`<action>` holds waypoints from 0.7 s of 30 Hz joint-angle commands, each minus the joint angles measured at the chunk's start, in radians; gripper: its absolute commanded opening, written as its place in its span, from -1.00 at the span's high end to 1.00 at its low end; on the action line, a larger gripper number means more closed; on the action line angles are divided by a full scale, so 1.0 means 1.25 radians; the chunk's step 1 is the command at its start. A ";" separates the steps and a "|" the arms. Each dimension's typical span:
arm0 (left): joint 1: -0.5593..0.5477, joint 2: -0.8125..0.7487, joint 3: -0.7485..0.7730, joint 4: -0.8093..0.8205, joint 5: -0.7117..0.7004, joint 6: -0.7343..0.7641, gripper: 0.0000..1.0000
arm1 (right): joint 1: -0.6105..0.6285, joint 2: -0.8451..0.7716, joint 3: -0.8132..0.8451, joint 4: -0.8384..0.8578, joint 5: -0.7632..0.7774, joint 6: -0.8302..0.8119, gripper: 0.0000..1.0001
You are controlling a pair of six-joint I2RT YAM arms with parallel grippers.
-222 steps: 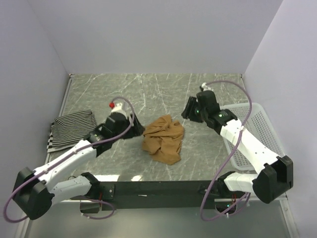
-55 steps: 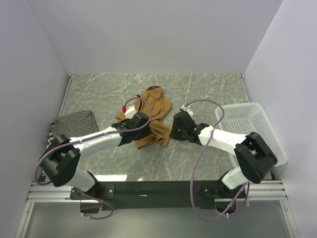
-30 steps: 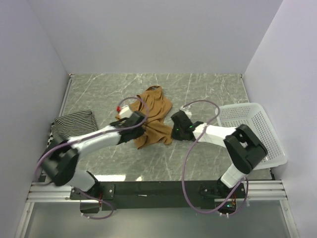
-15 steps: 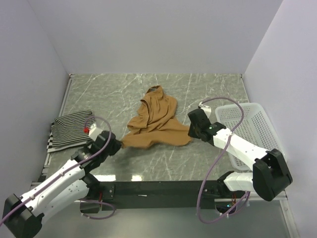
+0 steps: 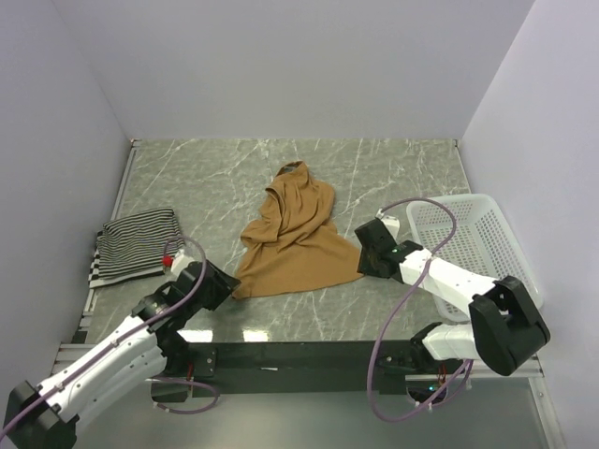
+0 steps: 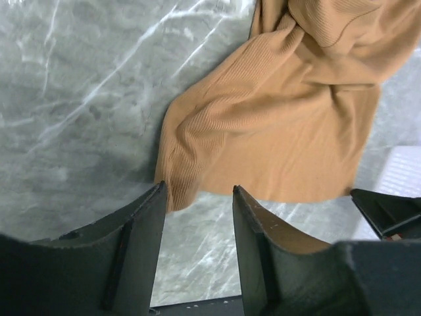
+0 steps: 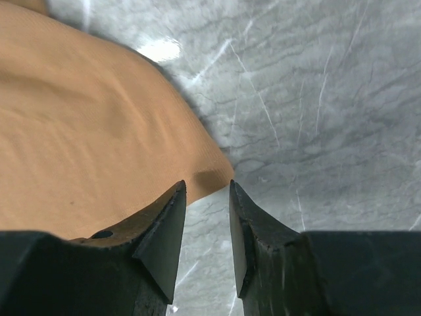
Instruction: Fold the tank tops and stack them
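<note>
The tan-brown tank top (image 5: 295,234) lies spread on the marble table, hem toward the near edge and still bunched at its far end. My left gripper (image 5: 223,286) is open at its near-left corner; in the left wrist view the tan top's corner reaches in between that gripper's fingertips. My right gripper (image 5: 361,258) is open at the near-right corner; in the right wrist view it (image 7: 206,185) holds nothing, the tan cloth (image 7: 85,145) ending at the tips. The black-and-white striped top (image 5: 136,245) lies folded at the left.
A white mesh basket (image 5: 454,199) stands at the right edge, close behind my right arm. White walls close in the table on three sides. The black mounting rail (image 5: 299,355) runs along the near edge.
Both grippers drew the tan top's lower corners apart and toward the near edge, spreading it out. They have since opened and let go.
</note>
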 commanded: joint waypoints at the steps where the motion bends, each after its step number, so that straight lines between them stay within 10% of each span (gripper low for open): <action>1: 0.000 0.069 0.055 -0.010 -0.026 0.049 0.00 | -0.005 0.022 -0.005 0.032 0.018 0.029 0.20; 21: -0.001 0.195 0.066 -0.003 -0.026 0.113 0.00 | -0.029 0.132 0.055 0.021 0.000 0.023 0.19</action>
